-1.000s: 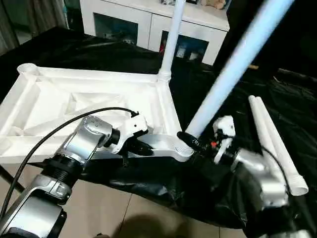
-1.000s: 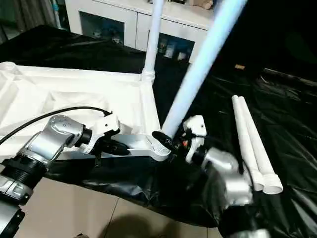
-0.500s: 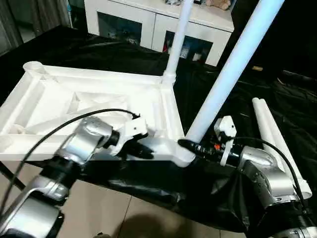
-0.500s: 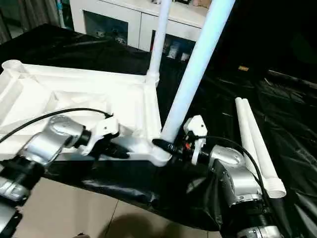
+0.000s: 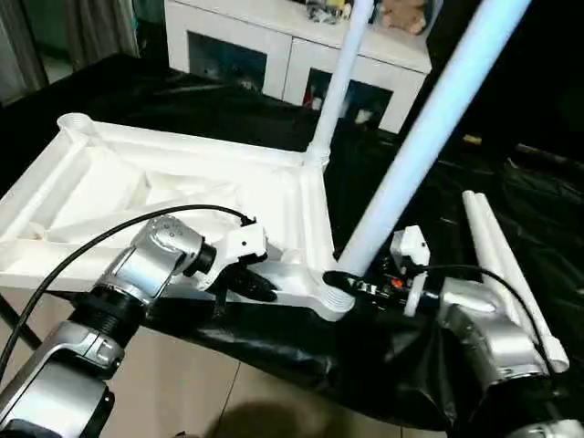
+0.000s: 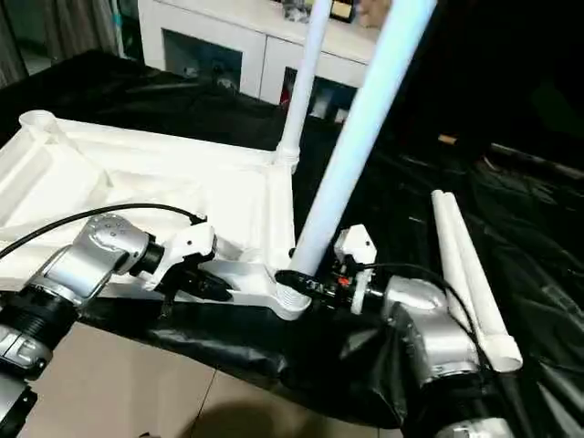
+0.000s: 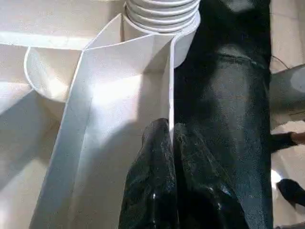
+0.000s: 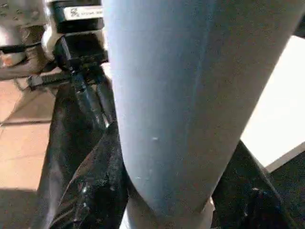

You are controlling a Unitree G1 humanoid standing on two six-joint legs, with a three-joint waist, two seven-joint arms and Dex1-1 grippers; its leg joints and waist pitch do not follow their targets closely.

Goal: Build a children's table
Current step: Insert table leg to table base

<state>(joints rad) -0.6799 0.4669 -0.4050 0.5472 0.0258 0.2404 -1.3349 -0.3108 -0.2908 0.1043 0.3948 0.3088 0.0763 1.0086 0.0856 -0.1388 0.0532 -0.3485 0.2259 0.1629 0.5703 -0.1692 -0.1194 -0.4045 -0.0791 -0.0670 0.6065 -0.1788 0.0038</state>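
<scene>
Here the top [image 5: 182, 196] lies underside up on the black sheet [image 5: 511, 192]. The left gripper [image 5: 260, 285] pinches its thin rim; the right gripper [image 5: 351, 285] clasps the leg [image 5: 411, 155] low, at the near socket [image 5: 330, 297]. Light, stiff, slick plastic — best held low, since the long leg levers easily.

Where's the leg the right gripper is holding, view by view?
Left eye view: held leg slants up from the near corner socket.
Right eye view: centre, same slant, same socket.
Left wrist view: its ribbed base in that socket.
Right wrist view: broad shaft between the fingers.
</scene>
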